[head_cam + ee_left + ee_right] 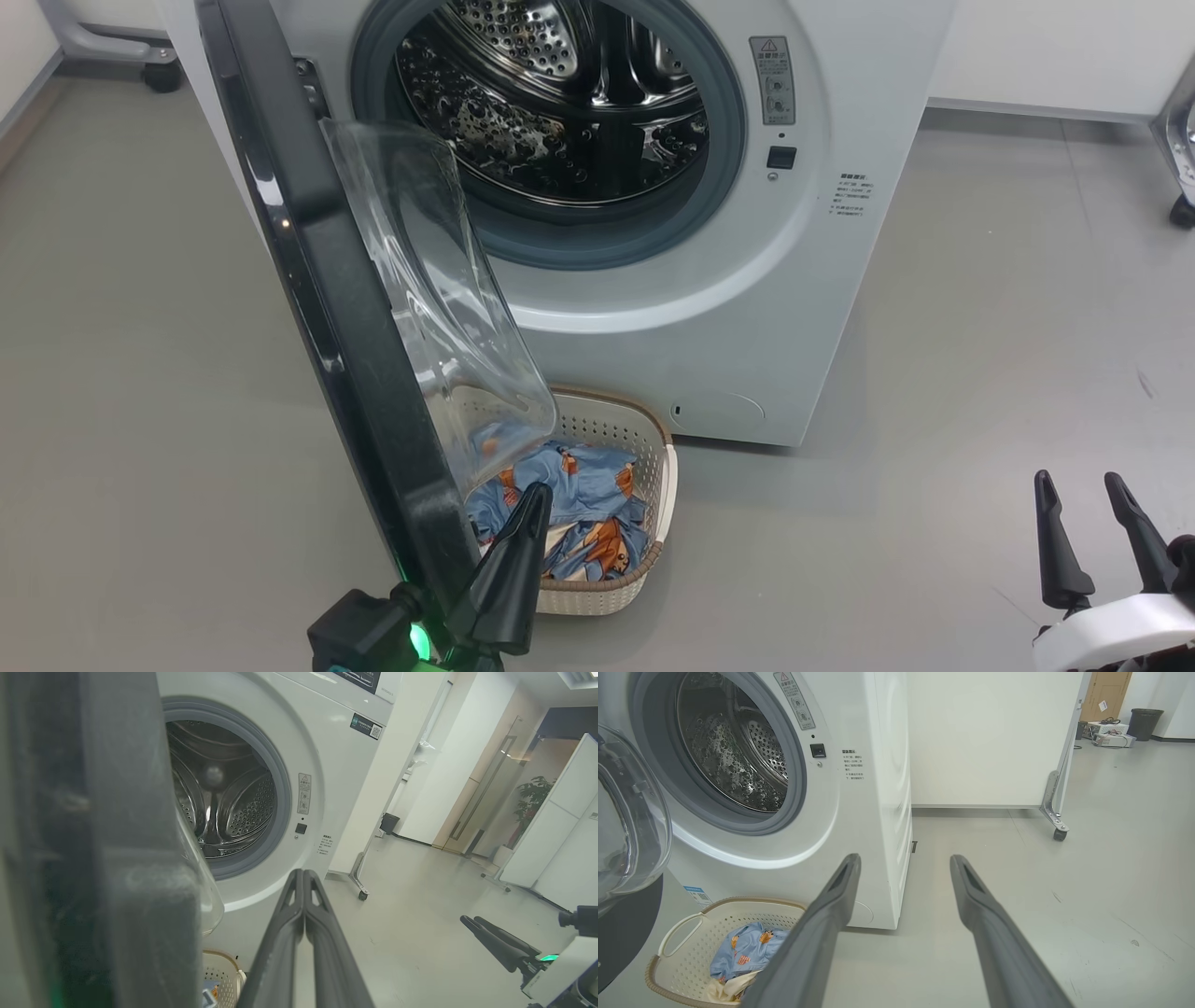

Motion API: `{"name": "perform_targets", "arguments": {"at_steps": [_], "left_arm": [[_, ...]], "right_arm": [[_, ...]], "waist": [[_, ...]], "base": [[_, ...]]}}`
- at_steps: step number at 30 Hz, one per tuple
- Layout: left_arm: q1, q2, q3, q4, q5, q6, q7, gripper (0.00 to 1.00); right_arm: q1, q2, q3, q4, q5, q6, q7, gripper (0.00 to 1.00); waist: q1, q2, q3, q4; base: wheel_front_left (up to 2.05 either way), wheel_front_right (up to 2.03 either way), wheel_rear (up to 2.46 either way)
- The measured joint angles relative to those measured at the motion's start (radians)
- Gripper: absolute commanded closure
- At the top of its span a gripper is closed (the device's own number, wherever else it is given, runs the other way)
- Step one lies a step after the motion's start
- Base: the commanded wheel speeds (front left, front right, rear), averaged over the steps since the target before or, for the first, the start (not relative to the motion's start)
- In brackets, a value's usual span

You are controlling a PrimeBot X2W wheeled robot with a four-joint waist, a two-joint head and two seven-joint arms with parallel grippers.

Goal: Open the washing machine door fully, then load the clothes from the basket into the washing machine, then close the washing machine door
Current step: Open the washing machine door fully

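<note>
Beside the washing machine door (317, 280), our left gripper (540, 492) is pinched shut, empty — our right gripper (1078, 481) gapes, empty. The basket (659, 439) holds clothes (588, 485).

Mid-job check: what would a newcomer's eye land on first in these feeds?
The large round glossy black washing machine door with its bulging clear glass bowl stands swung open across the head view's left, baring the perforated steel drum of the big white front-loading washing machine. Below, in front of the machine, the small cream perforated plastic basket holds light-blue printed clothes, with the shut left gripper beside the door's lower edge.
</note>
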Motion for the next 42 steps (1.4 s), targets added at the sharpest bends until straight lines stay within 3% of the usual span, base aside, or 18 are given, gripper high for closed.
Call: {"name": "perform_targets", "arguments": {"at_steps": [16,42], "left_arm": [[-0.003,0.002,-0.010,0.015,0.021,0.028,0.013,1.00],[-0.024,0.002,-0.008,0.033,0.018,0.081,-0.006,1.00]], "right_arm": [[0.000,-0.003,-0.015,0.000,0.001,0.000,0.000,0.00],[0.001,-0.012,-0.018,-0.004,0.006,0.000,0.000,0.00]], "waist": [[0.0000,0.0000,0.012,0.029],[0.0000,0.0000,0.039,0.134]], "base": [[0.00,0.00,0.00],[0.00,0.00,0.00]]}}
